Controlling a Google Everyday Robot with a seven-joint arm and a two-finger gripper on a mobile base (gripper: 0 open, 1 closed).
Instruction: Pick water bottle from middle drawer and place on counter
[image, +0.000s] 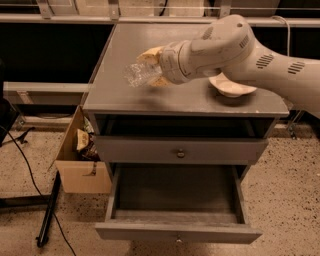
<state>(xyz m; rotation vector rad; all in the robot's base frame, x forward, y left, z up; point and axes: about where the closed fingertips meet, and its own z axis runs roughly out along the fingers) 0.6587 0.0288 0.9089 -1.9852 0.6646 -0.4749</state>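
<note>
Clamping the crinkled clear water bottle (139, 75), your gripper (151, 67) hangs above the smooth grey counter (125, 97); round bowl (232, 88) beside.

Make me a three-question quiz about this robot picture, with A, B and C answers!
1. Where is the water bottle?
A. On a chair.
B. In the gripper, over the counter.
C. In a sink.

2. What colour is the bowl on the counter?
A. Red.
B. Blue.
C. White.

3. How is the lowest drawer?
A. Pulled open, nothing in it.
B. Shut.
C. Full of bottles.

Answers:
1 B, the gripper is shut on the bottle above the grey top.
2 C, the bowl beside the arm is white.
3 A, its dark floor shows bare.
</note>
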